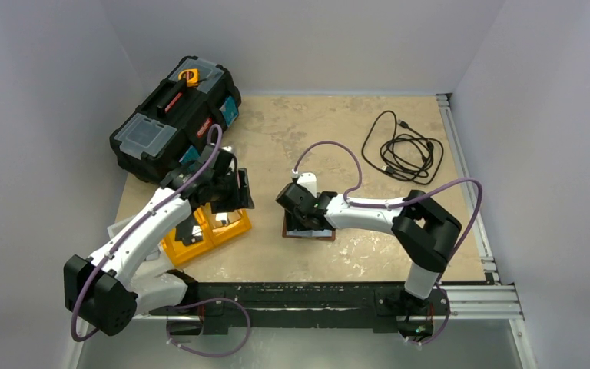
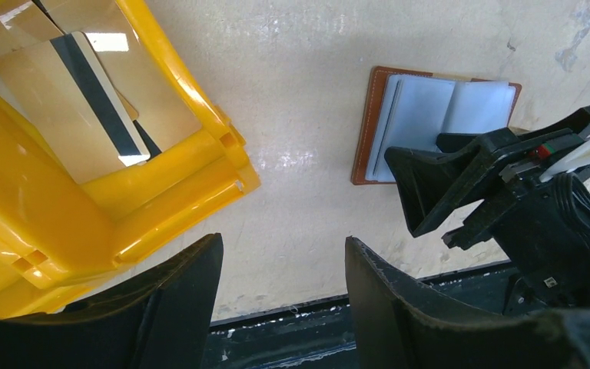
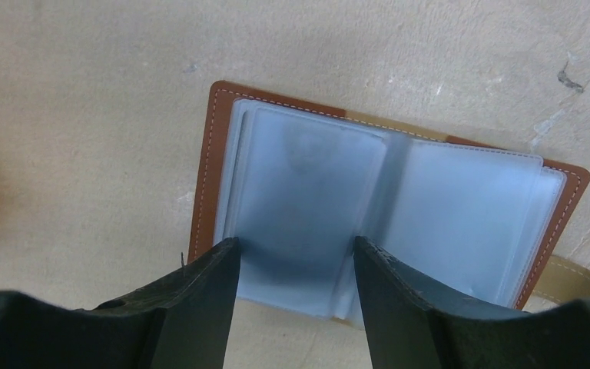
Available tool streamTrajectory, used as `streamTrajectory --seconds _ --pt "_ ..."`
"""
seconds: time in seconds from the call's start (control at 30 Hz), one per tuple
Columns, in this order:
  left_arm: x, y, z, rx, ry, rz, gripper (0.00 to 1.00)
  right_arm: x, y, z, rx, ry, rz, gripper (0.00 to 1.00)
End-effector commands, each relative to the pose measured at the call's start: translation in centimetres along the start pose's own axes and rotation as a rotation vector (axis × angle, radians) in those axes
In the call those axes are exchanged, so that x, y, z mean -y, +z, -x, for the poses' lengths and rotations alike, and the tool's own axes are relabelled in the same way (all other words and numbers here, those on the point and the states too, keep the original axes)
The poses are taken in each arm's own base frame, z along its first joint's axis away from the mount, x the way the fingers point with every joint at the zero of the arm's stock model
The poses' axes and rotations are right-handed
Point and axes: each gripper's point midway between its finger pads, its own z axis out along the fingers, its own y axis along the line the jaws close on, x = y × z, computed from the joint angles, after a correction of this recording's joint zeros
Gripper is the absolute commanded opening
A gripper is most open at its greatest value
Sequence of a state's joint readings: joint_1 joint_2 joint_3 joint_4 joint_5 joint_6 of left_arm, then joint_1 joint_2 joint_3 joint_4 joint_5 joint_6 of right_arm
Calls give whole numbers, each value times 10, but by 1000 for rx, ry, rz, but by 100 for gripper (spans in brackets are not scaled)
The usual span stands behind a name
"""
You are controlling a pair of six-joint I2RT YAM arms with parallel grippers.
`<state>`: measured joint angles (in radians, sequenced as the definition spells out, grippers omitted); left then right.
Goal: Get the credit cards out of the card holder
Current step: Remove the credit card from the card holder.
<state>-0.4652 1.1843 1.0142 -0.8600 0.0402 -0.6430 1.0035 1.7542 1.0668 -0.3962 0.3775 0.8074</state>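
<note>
Pale walls close in a mottled beige counter [image 1: 315,131]. Near its front middle lies the card holder [image 3: 384,192], opened flat with its brown leather cover down and its grey-blue sleeves up. Opened out, its long axis runs left to right across the counter and its fold runs near to far. In the right wrist view a tan tab [image 3: 584,280] sticks out from its right page.

The right tool [image 3: 296,254] is right over the holder's left page, fingers spread, with only the sleeve showing between them. Whether the tips touch the sleeve I cannot tell.

The left tool [image 2: 284,254] hangs over the counter just beside the orange tray [image 2: 192,192], well apart from the holder, its fingers spread and holding no object. In one tray compartment lie cards [image 2: 84,100], the top one gold with a black stripe along it.

At the far left stands a black toolbox [image 1: 177,115], and a black cable [image 1: 403,146] is coiled at the far right.
</note>
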Motion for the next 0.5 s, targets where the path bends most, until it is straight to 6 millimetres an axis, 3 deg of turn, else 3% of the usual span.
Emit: streamTrajectory --seconds 0.0,0.1,0.23,0.47 --pt "5 -2 2 22 1 -31 59 3 6 -7 -6 2 -17 54" --pt "5 0 1 20 -3 -32 59 9 13 -16 -22 -12 -35 51" --pt "9 5 -4 5 -4 -33 59 11 15 -29 -47 -5 -6 36" --pt "35 26 -29 -83 -2 -100 59 -4 2 -39 -59 14 159 20"
